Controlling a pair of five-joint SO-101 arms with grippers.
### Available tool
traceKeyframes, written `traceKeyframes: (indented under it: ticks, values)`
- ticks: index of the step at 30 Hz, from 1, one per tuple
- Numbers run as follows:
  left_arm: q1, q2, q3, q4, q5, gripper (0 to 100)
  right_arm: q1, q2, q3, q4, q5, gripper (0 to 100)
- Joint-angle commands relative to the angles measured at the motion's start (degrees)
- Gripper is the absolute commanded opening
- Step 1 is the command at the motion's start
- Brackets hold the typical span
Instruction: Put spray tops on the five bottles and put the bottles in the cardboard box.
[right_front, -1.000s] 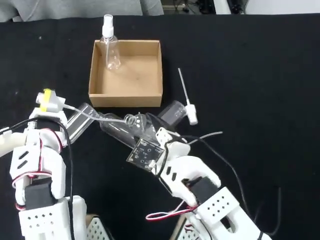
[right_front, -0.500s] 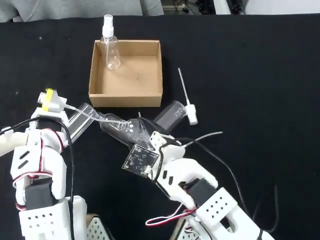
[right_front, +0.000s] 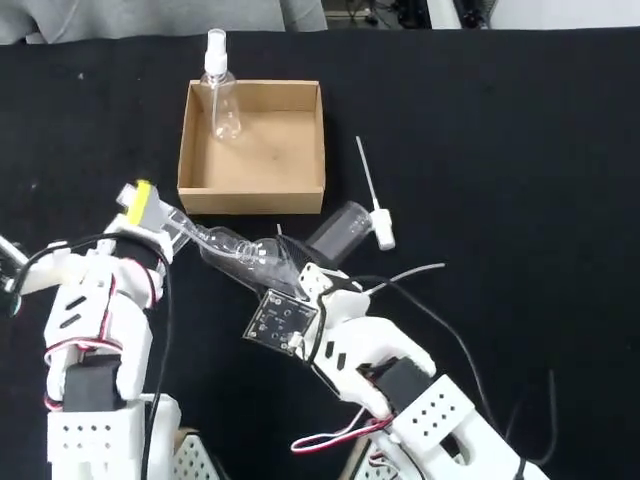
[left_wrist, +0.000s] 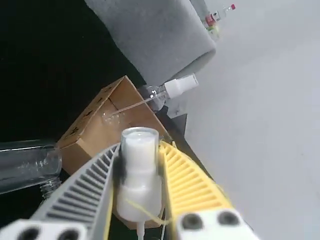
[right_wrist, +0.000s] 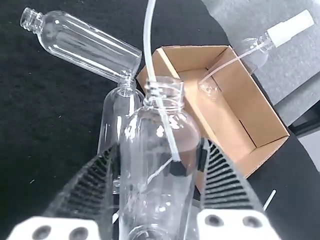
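Left gripper (left_wrist: 140, 150) clamps spray top (left_wrist: 136, 192), right gripper (right_wrist: 158, 149) clamps bottle (right_wrist: 150, 125) — dip tube (right_wrist: 149, 45) sits in neck (right_wrist: 164, 91), spray head well apart along bottle axis.

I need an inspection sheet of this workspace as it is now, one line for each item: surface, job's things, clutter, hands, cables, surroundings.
Surface: black cloth over the table.
Job's things: cardboard box holds one capped bottle; one bare bottle and a loose spray top lie near its corner; two more bare bottles lie by the held one.
Clutter: nothing seen.
Hands: left hand shut on a spray top, its tube inside the held bottle; right hand shut on that bottle.
Cables: black cables run along the arms.
Surroundings: pale wall.
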Motion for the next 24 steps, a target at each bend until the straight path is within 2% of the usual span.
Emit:
traceKeyframes:
  ticks: [1,10,20,24]
  values:
    - [0.84,-0.79,-0.75,-1.23,-0.79,3,-0.88,-1.01,0.13,-1.76,0.09,11.6]
    - [9.27,-0.79,1.45,-1.23,-3.60,3,-0.79,-1.10,0.04,-1.76,0.00,11.6]
    - [10.51,-0.26,1.89,-1.23,-3.69,3,-0.79,-1.10,-0.13,-1.76,0.00,11.6]
    - [14.02,-0.62,2.86,-1.14,-6.24,3,-0.79,-1.10,-0.22,-1.76,0.00,11.6]
